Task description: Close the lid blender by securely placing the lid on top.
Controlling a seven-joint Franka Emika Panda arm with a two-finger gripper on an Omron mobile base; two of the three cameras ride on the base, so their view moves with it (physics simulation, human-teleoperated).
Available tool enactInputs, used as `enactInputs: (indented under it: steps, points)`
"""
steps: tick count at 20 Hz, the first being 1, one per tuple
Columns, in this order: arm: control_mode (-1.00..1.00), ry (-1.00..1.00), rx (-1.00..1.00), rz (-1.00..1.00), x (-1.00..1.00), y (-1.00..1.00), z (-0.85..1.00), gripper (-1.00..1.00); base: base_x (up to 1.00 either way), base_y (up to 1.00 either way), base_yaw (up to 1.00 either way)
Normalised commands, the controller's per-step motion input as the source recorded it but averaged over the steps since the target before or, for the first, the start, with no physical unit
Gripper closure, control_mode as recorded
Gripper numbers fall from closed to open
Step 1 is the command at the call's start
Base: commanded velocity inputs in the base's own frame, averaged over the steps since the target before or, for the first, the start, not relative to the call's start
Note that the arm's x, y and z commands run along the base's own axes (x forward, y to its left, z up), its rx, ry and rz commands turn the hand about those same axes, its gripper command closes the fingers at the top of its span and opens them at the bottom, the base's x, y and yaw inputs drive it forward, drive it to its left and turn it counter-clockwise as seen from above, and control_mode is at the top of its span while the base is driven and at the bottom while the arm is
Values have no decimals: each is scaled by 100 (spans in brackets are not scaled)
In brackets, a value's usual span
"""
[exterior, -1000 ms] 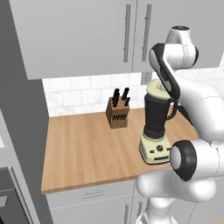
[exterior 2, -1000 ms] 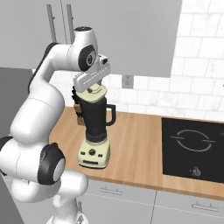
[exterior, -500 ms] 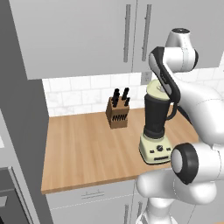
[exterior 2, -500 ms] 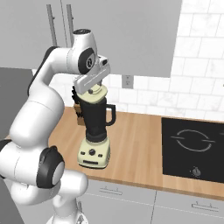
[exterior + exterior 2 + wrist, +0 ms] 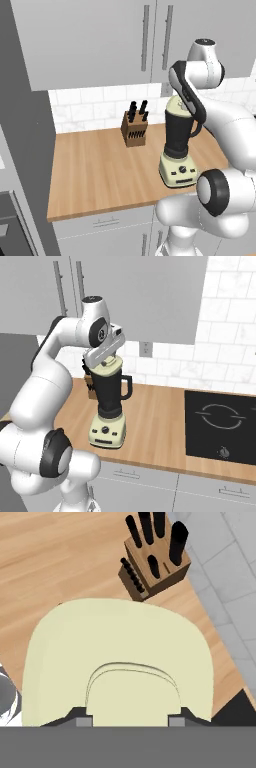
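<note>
Since a moment before, the arm had moved down a little, lowering the lid (image 5: 117, 657) onto the top of the blender (image 5: 108, 402). The gripper (image 5: 125, 714) was closed on the lid's raised knob, one finger on each side of it. The blender stood on the wooden counter (image 5: 95, 170), with the knife block (image 5: 134, 127) behind it by the tiled wall.

The white arm rises, folds at a high elbow and bends down at the wrist. Its tool (image 5: 127, 717) points downward, both fingers (image 5: 80, 718) clamped on the lid (image 5: 120, 657) knob at six o'clock.
</note>
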Motion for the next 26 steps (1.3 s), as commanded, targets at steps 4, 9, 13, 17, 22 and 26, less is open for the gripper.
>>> enactInputs:
  steps: [4,9,13,17,22,26]
  points:
    - [-100,-6,0,0,-5,19,-28,100,0,0,0]
    - [-100,0,0,0,1,12,-1,100,0,0,0]
    - [-100,0,4,0,22,0,0,100,0,0,0]
    - [-100,0,14,0,12,0,-17,100,0,0,0]
    - [-100,-6,14,0,3,0,-44,100,0,0,0]
    - [-100,-8,5,-1,0,0,-63,100,0,0,0]
